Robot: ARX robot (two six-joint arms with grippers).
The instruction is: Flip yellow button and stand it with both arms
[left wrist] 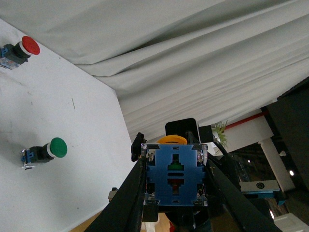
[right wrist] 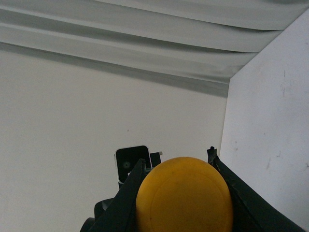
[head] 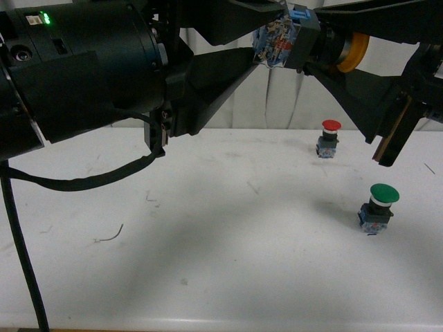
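The yellow button (head: 311, 43) hangs high above the white table, lying sideways, its blue-grey base to the left and its yellow cap (head: 356, 51) to the right. My left gripper (head: 266, 48) is shut on the base end. My right gripper (head: 320, 50) is shut on the button near the black collar. In the left wrist view the blue underside of the base (left wrist: 176, 174) sits between the fingers. In the right wrist view the round yellow cap (right wrist: 183, 195) fills the gap between the fingers.
A red-capped switch (head: 329, 137) stands on the table (head: 208, 242) at the back right, and a larger green-capped switch (head: 377, 207) stands nearer on the right. Both show in the left wrist view (left wrist: 19, 50) (left wrist: 46, 151). White curtain behind. A black cable (head: 76, 181) droops at left.
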